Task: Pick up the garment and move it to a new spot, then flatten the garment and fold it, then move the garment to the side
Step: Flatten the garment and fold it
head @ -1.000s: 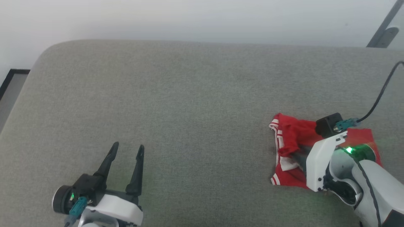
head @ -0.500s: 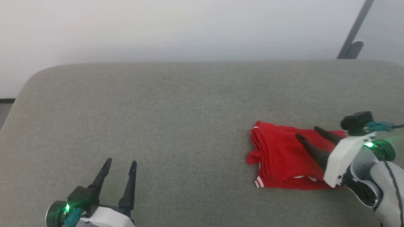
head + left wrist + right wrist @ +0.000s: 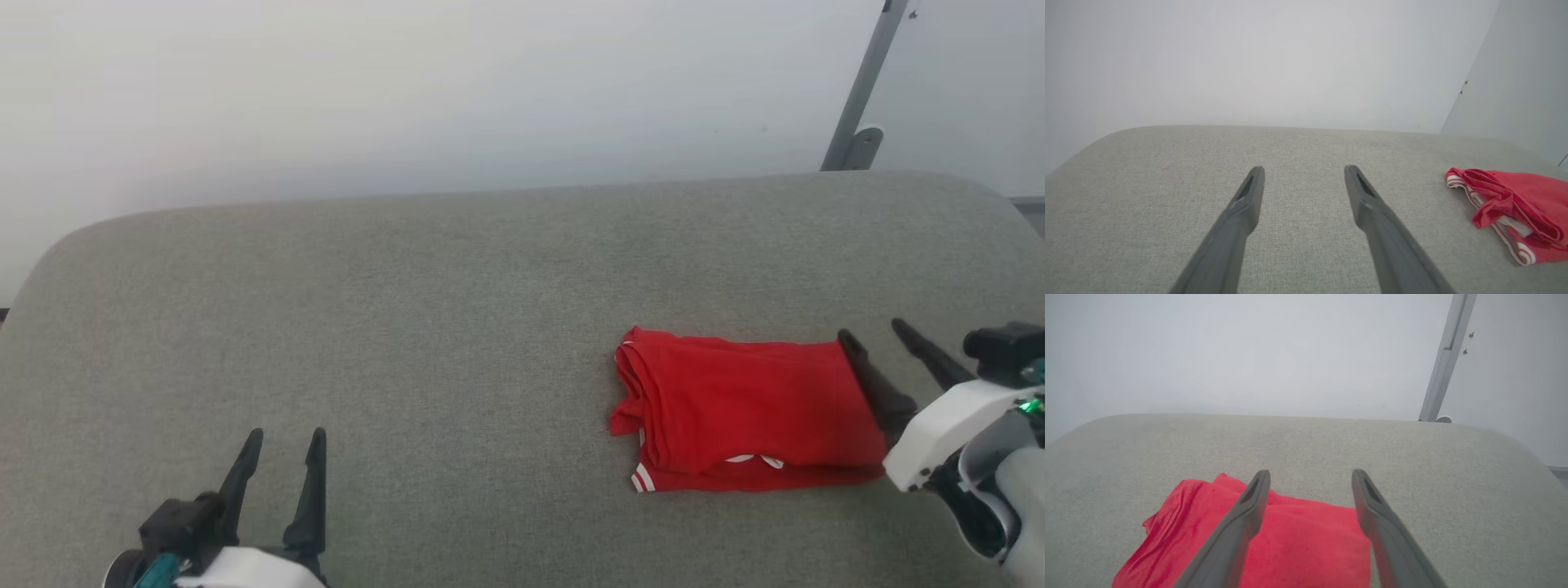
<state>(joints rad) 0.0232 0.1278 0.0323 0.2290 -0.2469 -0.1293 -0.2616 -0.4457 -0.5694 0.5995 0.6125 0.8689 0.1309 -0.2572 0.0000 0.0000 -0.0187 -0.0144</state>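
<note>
Head view: folded garment (image 3: 743,408) lower right, left gripper (image 3: 287,432) and right gripper (image 3: 870,328) spread empty; lift clear without snagging.

Bright red soft T-shirt (image 3: 743,425): white hem trim with thin red stripes. Padded woven fabric surface (image 3: 408,327): flecked grey. Left gripper (image 3: 287,432) and right gripper (image 3: 870,328): charcoal fingers, white housings. Smooth wall (image 3: 408,82): plain pale grey.

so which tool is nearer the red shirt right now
Right. The right tool is open at the right edge of the shirt, one finger alongside the cloth. The left tool is open well off to its left, over the grey cushion.
</note>
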